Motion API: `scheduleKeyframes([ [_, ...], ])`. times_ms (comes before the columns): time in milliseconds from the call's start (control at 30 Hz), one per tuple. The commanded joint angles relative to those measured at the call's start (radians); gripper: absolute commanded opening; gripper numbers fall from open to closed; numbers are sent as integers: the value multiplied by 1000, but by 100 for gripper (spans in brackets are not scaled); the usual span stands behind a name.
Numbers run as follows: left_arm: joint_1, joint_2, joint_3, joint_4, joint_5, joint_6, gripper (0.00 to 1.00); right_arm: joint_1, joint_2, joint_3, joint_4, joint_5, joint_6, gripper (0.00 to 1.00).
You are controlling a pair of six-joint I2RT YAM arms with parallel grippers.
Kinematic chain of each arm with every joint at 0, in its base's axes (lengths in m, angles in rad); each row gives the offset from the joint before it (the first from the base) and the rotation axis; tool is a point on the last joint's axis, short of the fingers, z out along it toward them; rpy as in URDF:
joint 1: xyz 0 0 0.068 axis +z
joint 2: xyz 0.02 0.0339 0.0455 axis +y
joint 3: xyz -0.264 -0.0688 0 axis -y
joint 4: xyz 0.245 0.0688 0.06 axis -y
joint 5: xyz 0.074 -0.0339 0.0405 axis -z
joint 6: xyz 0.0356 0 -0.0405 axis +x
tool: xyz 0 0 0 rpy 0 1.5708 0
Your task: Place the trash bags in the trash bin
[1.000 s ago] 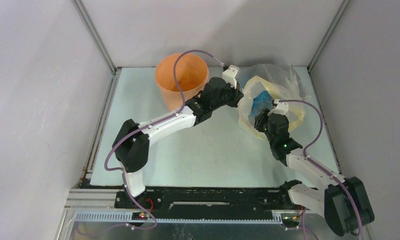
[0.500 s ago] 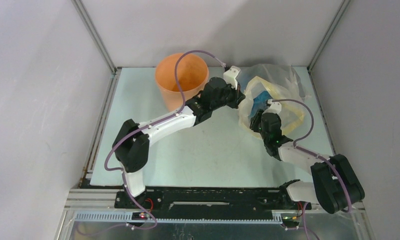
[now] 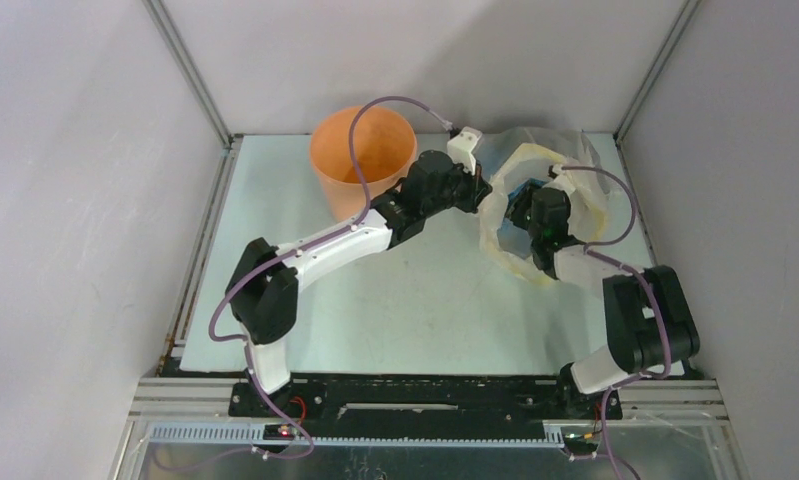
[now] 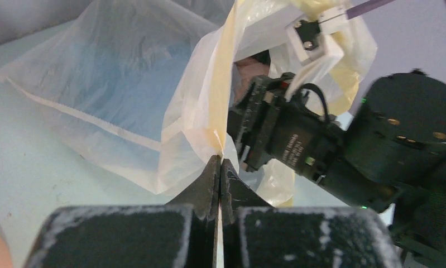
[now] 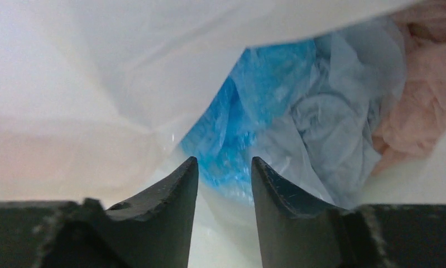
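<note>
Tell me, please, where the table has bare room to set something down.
The table is bare left of the left arm and in the near middle between both arms. The far right is crowded: the left end effector and right end effector meet at the clear bag, beside the trash bin.

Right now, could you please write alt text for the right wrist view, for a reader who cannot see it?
The right tool, its two dark fingers apart, points into a clear plastic bag at crumpled light-blue trash bags. Pale grey film and pink film lie to their right.
</note>
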Motion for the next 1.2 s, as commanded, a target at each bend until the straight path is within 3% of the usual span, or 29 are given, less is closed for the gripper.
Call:
scheduleKeyframes([
  [0, -3, 12, 74, 18, -25, 20, 0, -25, 75, 104, 8, 36, 32, 47],
  [533, 33, 95, 158, 2, -17, 8, 0, -114, 251, 311, -77, 89, 16, 53],
  [700, 42, 97, 159, 3, -14, 8, 0, -111, 250, 329, -103, 71, 4, 37],
  [867, 47, 96, 153, 0, -14, 5, 0, -81, 166, 322, -185, 67, -6, 2],
  [1167, 51, 98, 161, -21, -37, -4, 0, -17, -131, 181, -323, 24, 3, 0],
])
